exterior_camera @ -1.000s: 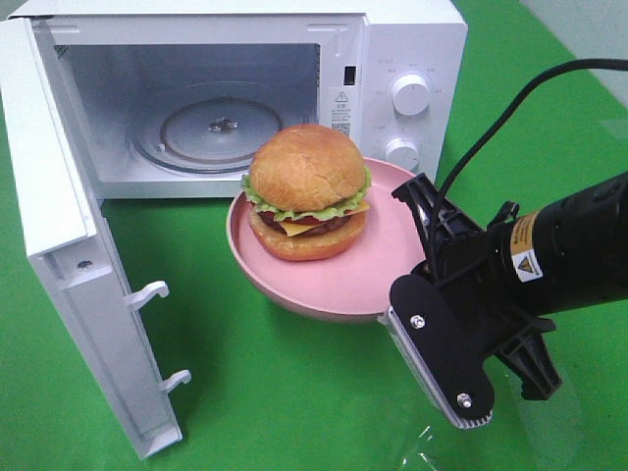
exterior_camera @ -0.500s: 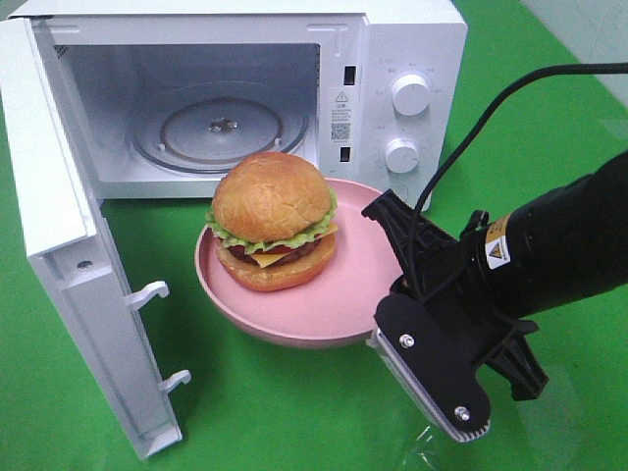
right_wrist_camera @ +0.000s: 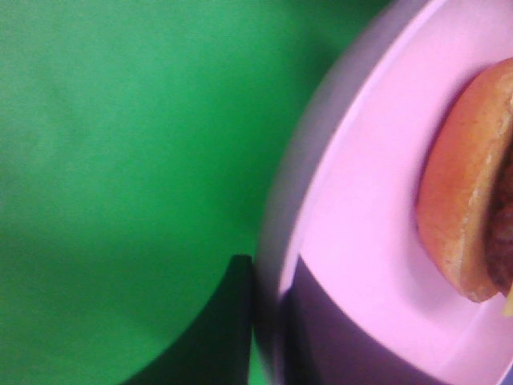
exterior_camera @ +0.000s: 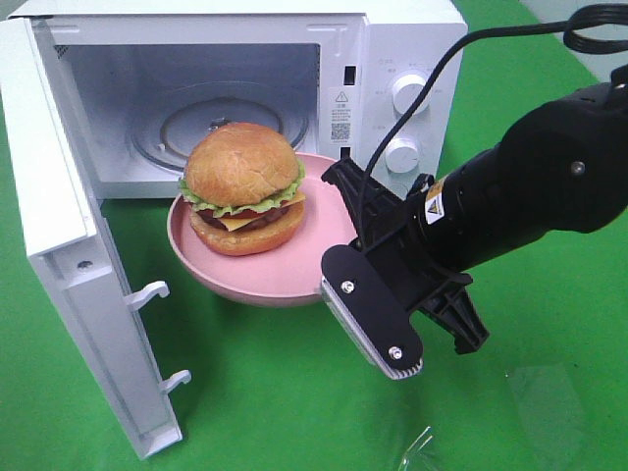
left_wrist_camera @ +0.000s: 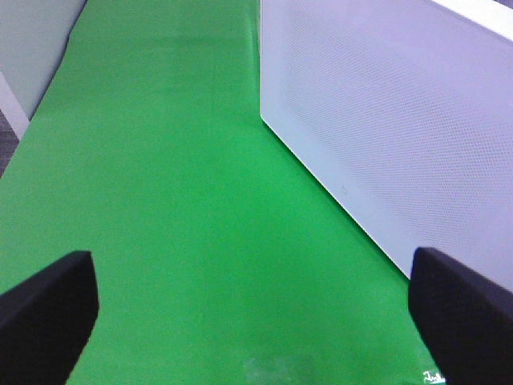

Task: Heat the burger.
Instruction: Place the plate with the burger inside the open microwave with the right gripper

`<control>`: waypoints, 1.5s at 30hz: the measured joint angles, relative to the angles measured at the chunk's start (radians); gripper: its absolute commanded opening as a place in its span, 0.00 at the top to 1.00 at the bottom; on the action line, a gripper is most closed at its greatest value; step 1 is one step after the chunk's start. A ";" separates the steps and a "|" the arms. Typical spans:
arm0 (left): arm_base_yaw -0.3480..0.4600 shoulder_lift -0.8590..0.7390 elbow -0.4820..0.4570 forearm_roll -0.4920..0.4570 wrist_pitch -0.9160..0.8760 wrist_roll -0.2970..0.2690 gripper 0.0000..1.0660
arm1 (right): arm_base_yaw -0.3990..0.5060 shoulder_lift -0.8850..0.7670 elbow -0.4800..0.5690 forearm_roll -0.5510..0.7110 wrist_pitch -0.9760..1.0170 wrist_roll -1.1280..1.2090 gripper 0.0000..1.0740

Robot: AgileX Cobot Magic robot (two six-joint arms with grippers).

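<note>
Carried closer to the microwave (exterior_camera: 412, 39) since a second ago, the burger (exterior_camera: 242, 188) sits on the pink plate (exterior_camera: 294, 263) at its open mouth, just ahead of the right gripper (exterior_camera: 334, 277), pinched on the plate's near rim (clearly the nearer arm); the left gripper (left_wrist_camera: 248, 313) hangs spread, empty. One burger, one plate, one microwave, two grippers.

Green tabletop (exterior_camera: 275, 392). White microwave (exterior_camera: 412, 44) stands at the back, door (exterior_camera: 59, 226) swung open. Clear plastic scrap (exterior_camera: 422, 453) lies near the front edge.
</note>
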 measured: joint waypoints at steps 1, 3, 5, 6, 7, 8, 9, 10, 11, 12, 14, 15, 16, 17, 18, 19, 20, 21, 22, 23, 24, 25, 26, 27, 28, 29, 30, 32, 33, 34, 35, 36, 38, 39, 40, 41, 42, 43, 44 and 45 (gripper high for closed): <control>0.000 0.000 0.000 0.000 0.000 0.000 0.08 | 0.000 0.013 -0.018 0.000 0.000 0.000 1.00; 0.000 0.000 0.000 0.000 0.000 0.000 0.08 | 0.000 0.026 -0.038 0.000 0.001 0.000 1.00; 0.000 0.000 0.000 0.000 0.000 0.000 0.08 | 0.000 0.030 -0.044 0.000 0.004 0.000 1.00; 0.000 0.000 0.000 0.000 0.000 0.000 0.08 | 0.000 0.046 -0.072 0.001 0.014 0.004 1.00; 0.000 0.000 0.000 0.000 0.000 0.000 0.08 | 0.000 0.046 -0.072 0.001 0.014 0.004 1.00; 0.000 0.000 0.000 0.000 0.000 0.000 0.08 | 0.000 0.060 -0.093 0.000 0.021 0.019 1.00; 0.000 0.000 0.000 0.000 0.000 0.000 0.08 | 0.000 0.060 -0.093 0.000 0.021 0.019 1.00; 0.000 0.000 0.000 0.000 0.000 0.000 0.08 | 0.000 0.078 -0.115 0.000 0.022 0.031 1.00; 0.000 0.000 0.000 0.000 0.000 0.000 0.08 | 0.000 0.078 -0.115 0.000 0.022 0.031 1.00; 0.000 0.000 0.000 0.000 0.000 0.000 0.08 | 0.000 0.095 -0.135 0.000 0.022 0.046 1.00; 0.000 0.000 0.000 0.000 0.000 0.000 0.08 | 0.000 0.111 -0.149 0.000 0.022 0.050 1.00; 0.000 0.000 0.000 0.000 0.000 0.000 0.08 | 0.000 0.111 -0.149 0.000 0.022 0.050 1.00; 0.000 0.000 0.000 0.000 0.000 0.000 0.08 | 0.000 0.118 -0.157 0.000 0.023 0.053 1.00; 0.000 0.000 0.000 0.000 0.000 0.000 0.08 | -0.001 0.131 -0.169 0.000 0.024 0.055 1.00; 0.000 0.000 0.000 0.000 0.000 0.000 0.08 | -0.001 0.131 -0.169 0.000 0.024 0.055 1.00; 0.000 0.000 0.000 0.000 0.000 0.000 0.08 | -0.001 0.143 -0.183 0.000 0.026 0.058 1.00; 0.000 0.000 0.000 0.000 0.000 0.000 0.08 | -0.001 0.143 -0.183 0.000 0.026 0.058 1.00; 0.000 0.000 0.000 0.000 0.000 0.000 0.08 | -0.001 0.155 -0.197 0.000 0.026 0.064 1.00; 0.000 0.000 0.000 0.000 0.000 0.000 0.08 | -0.001 0.155 -0.197 0.000 0.026 0.064 1.00; 0.000 0.000 0.000 0.000 0.000 0.000 0.08 | -0.001 0.169 -0.216 0.000 0.029 0.069 1.00; 0.000 0.000 0.000 0.000 0.000 0.000 0.08 | -0.001 0.169 -0.216 0.000 0.029 0.069 1.00; 0.000 0.000 0.000 0.000 0.000 0.000 0.08 | -0.001 0.186 -0.239 0.000 0.035 0.079 1.00; 0.000 0.000 0.000 0.000 0.000 0.000 0.08 | -0.001 0.186 -0.239 0.000 0.035 0.079 1.00; 0.000 0.000 0.000 0.000 0.000 0.000 0.08 | -0.001 0.196 -0.252 0.000 0.039 0.085 1.00; 0.000 0.000 0.000 0.000 0.000 0.000 0.08 | -0.001 0.196 -0.252 0.000 0.039 0.085 1.00; 0.000 0.000 0.000 0.000 0.000 0.000 0.08 | -0.001 0.222 -0.289 -0.014 0.052 0.118 1.00; 0.000 0.000 0.000 0.000 0.000 0.000 0.08 | -0.001 0.222 -0.289 -0.014 0.052 0.118 1.00; 0.000 0.000 0.000 0.000 0.000 0.000 0.08 | -0.001 0.258 -0.339 -0.044 0.060 0.170 1.00; 0.000 0.000 0.000 0.000 0.000 0.000 0.08 | -0.001 0.258 -0.339 -0.044 0.060 0.170 1.00; 0.000 0.000 0.000 0.000 0.000 0.000 0.08 | -0.001 0.275 -0.361 -0.048 0.060 0.190 1.00; 0.000 0.000 0.000 0.000 0.000 0.000 0.08 | -0.001 0.275 -0.361 -0.048 0.060 0.190 1.00; 0.000 0.000 0.000 0.000 0.000 0.000 0.08 | -0.001 0.284 -0.373 -0.049 0.060 0.201 1.00; 0.000 0.000 0.000 0.000 0.000 0.000 0.08 | -0.001 0.302 -0.396 -0.062 0.060 0.216 1.00; 0.000 0.000 0.000 0.000 0.000 0.000 0.08 | -0.001 0.302 -0.396 -0.062 0.060 0.216 1.00; 0.000 0.000 0.000 0.000 0.000 0.000 0.08 | -0.001 0.315 -0.413 -0.071 0.065 0.232 1.00; 0.000 0.000 0.000 0.000 0.000 0.000 0.08 | -0.001 0.329 -0.432 -0.088 0.072 0.248 1.00; 0.000 0.000 0.000 0.000 0.000 0.000 0.08 | -0.001 0.329 -0.432 -0.088 0.072 0.248 1.00; 0.000 0.000 0.000 0.000 0.000 0.000 0.08 | -0.001 0.343 -0.449 -0.107 0.077 0.264 1.00; 0.000 0.000 0.000 0.000 0.000 0.000 0.08 | -0.001 0.343 -0.449 -0.107 0.077 0.264 1.00; 0.000 0.000 0.000 0.000 0.000 0.000 0.08 | -0.001 0.350 -0.454 -0.112 0.078 0.268 1.00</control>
